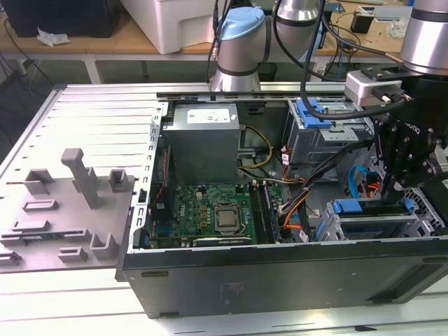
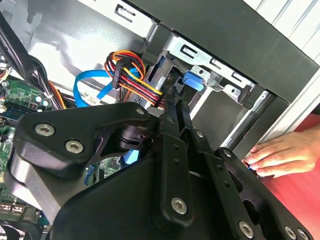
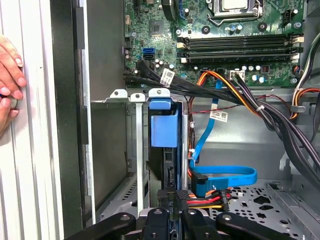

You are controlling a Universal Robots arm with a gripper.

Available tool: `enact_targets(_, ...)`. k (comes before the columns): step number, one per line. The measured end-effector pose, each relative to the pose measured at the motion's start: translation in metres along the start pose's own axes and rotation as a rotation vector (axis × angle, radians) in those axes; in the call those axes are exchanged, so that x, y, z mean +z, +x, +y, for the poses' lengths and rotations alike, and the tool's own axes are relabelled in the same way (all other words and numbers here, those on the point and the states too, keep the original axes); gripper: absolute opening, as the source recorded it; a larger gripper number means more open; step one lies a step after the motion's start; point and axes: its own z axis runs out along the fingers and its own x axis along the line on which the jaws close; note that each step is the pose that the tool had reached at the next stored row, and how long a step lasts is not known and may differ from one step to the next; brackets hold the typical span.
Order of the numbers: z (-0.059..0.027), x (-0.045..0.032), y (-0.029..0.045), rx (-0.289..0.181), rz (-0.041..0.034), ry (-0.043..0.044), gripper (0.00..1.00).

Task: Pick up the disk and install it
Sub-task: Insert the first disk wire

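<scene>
The disk (image 1: 364, 208) sits edge-up in the drive cage (image 1: 420, 210) at the front corner of the open computer case, on the exterior view's right. Its blue carrier bracket (image 3: 164, 127) shows between the cage's metal rails, and the blue tab (image 2: 193, 81) shows in the second wrist view. My gripper (image 1: 387, 187) hangs right above it. The two thin black fingers (image 2: 171, 107) lie close together, and their tips (image 3: 166, 196) meet the disk's dark edge (image 3: 168, 172). I see no gap between them.
A person's hand (image 2: 280, 152) (image 3: 7, 65) rests outside the case wall beside the cage. Blue and orange cables (image 3: 225, 175) run next to the bay. Also in the case are a motherboard (image 1: 217, 210), a grey power supply (image 1: 203, 136) and a second cage (image 1: 315, 129). A grey fixture plate (image 1: 63, 210) lies at the left.
</scene>
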Motion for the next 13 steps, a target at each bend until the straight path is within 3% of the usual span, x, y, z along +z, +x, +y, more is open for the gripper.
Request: enact_targets(13, 0.0003, 0.0019, -0.0003, 0.000, 0.0001, 0.0000, 0.17)
